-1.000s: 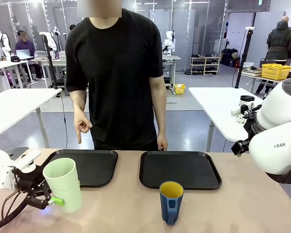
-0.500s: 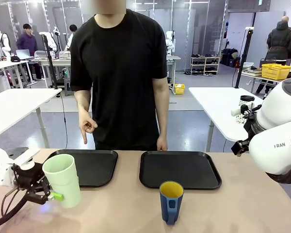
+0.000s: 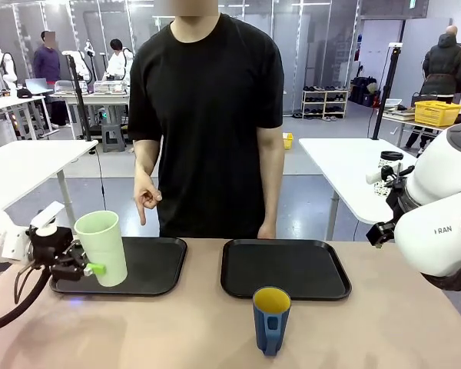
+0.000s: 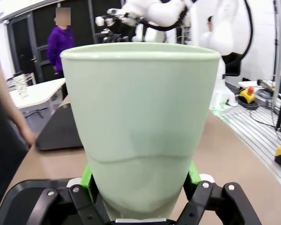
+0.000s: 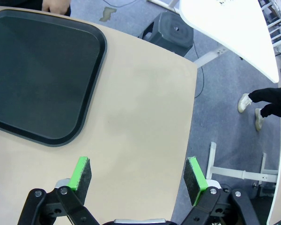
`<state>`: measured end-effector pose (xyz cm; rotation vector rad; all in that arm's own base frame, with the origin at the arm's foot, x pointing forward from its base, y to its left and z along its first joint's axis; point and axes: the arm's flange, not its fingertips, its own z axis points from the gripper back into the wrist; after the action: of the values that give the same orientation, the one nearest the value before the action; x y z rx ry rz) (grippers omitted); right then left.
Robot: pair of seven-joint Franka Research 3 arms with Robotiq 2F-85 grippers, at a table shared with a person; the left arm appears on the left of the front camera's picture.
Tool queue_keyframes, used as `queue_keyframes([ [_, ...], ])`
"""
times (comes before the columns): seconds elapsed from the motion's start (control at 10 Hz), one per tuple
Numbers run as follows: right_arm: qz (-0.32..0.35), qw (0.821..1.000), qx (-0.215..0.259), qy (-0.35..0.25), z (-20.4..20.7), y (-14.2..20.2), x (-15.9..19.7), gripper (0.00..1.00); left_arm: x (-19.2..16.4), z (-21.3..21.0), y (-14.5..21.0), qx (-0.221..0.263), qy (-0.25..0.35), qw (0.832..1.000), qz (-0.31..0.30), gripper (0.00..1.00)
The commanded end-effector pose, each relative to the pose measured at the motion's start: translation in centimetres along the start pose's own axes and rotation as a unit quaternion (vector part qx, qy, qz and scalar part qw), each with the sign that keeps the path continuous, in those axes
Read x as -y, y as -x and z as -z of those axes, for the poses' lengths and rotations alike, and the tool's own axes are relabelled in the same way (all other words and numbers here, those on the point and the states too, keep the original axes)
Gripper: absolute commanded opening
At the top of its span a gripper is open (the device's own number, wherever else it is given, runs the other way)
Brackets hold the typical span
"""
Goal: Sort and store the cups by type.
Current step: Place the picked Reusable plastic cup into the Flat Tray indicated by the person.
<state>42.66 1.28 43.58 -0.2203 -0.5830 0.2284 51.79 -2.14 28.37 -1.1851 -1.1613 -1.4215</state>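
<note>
Front view first. My left gripper [image 3: 94, 269] is clamped on the lower wall of the pale green tumbler [image 3: 101, 247]. The tumbler stands upright over the near left part of the left tray [image 3: 155, 263]. It hides the far finger, and I can't tell whether its base touches the tray. The dark blue mug [image 3: 271, 319] stands on the table [image 3: 177, 330] close to my edge, just in front of the right tray [image 3: 284, 269], with its handle toward me. Open tabletop lies between the mug and the tumbler. The right arm [image 3: 438, 223] is cut off by the picture's right edge. The person's hand [image 3: 146, 198] points down beyond the left tray's far rim.

In the left wrist view the tumbler blocks most of what lies ahead. A green pad presses in on each side of its base. A tray corner shows to its left and bare tabletop to its right.

In the right wrist view my right gripper [image 5: 138, 176] hangs with its jaws wide apart, gripping nothing, over bare tabletop. The right tray is partly cut off at the left. The table's edge runs close on the right, with floor beyond it.
</note>
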Motion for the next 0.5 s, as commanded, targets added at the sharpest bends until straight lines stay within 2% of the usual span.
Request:
queue_keyframes([
  [0.0,-0.001,1.000,0.000,0.001,0.1,0.1,0.1,1.00,-3.0,-1.0,0.5,0.026,-0.018,0.999,-0.020,0.83],
  [0.4,-0.001,1.000,0.000,0.001,0.1,0.1,0.1,1.00,-6.9,-2.4,0.7,0.042,-0.035,0.998,-0.034,0.83],
])
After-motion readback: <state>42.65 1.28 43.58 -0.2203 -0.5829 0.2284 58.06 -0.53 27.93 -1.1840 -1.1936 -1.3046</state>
